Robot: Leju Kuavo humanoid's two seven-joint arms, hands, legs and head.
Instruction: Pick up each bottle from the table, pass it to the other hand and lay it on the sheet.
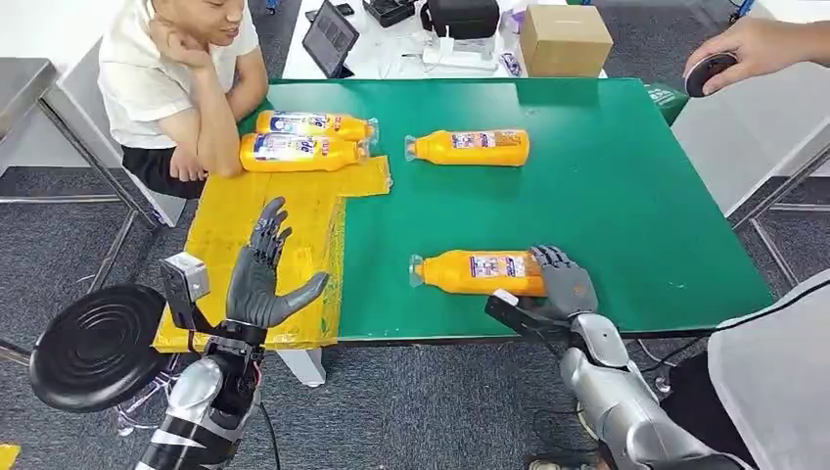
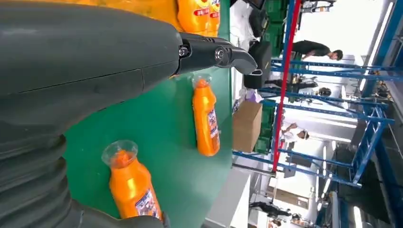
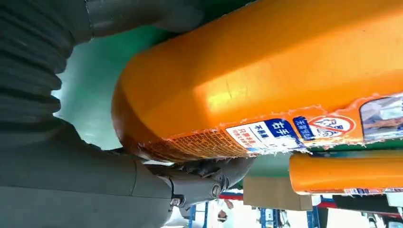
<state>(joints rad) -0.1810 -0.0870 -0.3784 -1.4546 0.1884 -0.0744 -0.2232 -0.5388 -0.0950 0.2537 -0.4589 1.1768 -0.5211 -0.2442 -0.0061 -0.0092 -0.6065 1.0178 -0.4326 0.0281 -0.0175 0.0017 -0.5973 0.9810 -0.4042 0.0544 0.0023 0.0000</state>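
Head view: the right hand (image 1: 560, 279) wraps the near bottle (image 1: 475, 272), the left hand (image 1: 262, 271) waits wide open, and the round bottle could roll away.

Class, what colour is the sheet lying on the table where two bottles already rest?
Yellow. The sheet shows best in the head view, covering the table's left part.

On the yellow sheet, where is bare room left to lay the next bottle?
The yellow sheet is bare from the two bottles at its far end down to the near table edge, beside the left hand. Its far end is crowded: both bottles lie there, next to a person's elbow.
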